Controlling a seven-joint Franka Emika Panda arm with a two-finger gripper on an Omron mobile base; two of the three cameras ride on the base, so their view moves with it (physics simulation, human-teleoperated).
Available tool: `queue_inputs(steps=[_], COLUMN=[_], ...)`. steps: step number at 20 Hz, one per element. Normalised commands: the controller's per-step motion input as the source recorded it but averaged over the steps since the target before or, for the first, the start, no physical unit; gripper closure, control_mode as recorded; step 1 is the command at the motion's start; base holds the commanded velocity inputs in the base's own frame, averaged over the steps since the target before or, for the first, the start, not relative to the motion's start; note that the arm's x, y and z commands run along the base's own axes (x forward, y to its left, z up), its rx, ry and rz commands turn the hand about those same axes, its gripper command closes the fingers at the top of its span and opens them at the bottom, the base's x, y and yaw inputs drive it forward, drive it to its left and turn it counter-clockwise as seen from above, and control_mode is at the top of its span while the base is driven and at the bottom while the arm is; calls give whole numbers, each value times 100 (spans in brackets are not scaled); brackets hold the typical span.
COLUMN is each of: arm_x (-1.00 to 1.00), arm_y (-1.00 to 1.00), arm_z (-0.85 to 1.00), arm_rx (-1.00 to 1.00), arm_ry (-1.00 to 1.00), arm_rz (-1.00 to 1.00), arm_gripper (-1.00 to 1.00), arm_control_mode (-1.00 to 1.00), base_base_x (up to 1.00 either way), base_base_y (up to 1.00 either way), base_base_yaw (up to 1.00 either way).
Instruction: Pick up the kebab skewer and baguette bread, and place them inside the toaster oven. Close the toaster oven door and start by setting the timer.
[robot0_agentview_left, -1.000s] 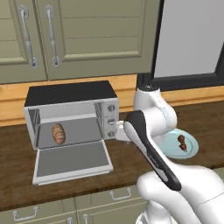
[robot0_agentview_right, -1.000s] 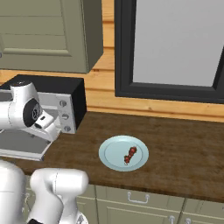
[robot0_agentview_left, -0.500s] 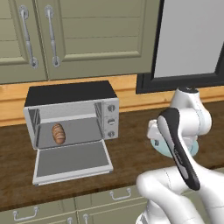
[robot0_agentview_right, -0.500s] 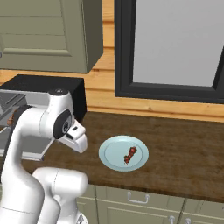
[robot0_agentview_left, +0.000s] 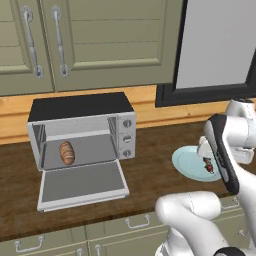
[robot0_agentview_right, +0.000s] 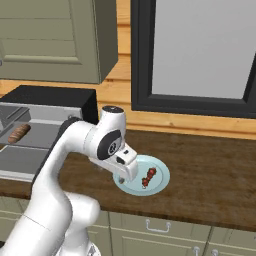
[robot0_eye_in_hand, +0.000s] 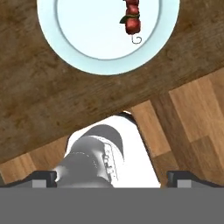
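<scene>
with its empty gripper (robot0_agentview_right: 127, 172) spread wide above the near-left rim of the pale blue plate (robot0_agentview_right: 161, 181) holding the kebab skewer (robot0_agentview_right: 148, 177), the arm risks knocking the skewer off if it descends off-centre.

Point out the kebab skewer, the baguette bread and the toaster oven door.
kebab skewer (robot0_agentview_right: 148, 177), right base view, middle chunks.
baguette bread (robot0_agentview_left: 66, 152), left base view, crust centre.
toaster oven door (robot0_agentview_left: 82, 182), left base view, glass panel.
</scene>
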Motion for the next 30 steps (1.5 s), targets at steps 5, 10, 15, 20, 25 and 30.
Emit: queue_inputs(steps=[5, 10, 15, 20, 25, 30], arm_x=[20, 53, 71, 50, 34, 33], arm_y=[-81, -44, -11, 0, -4, 0], arm_z=[-61, -47, -27, -33, -44, -31], arm_rx=[-1, 0, 0, 0, 0, 0], arm_ry=[0, -2, -2, -1, -5, -1], arm_rz=[5, 4, 1, 3, 2, 3], arm_gripper=[-100, -100, -100, -100, -100, -100], arm_control_mode=[-100, -100, -100, -100, -100, -100], base_base_x=[0, 0, 0, 0, 0, 0], base_base_y=[0, 0, 0, 0, 0, 0], base_base_yaw=[0, 0, 0, 0, 0, 0])
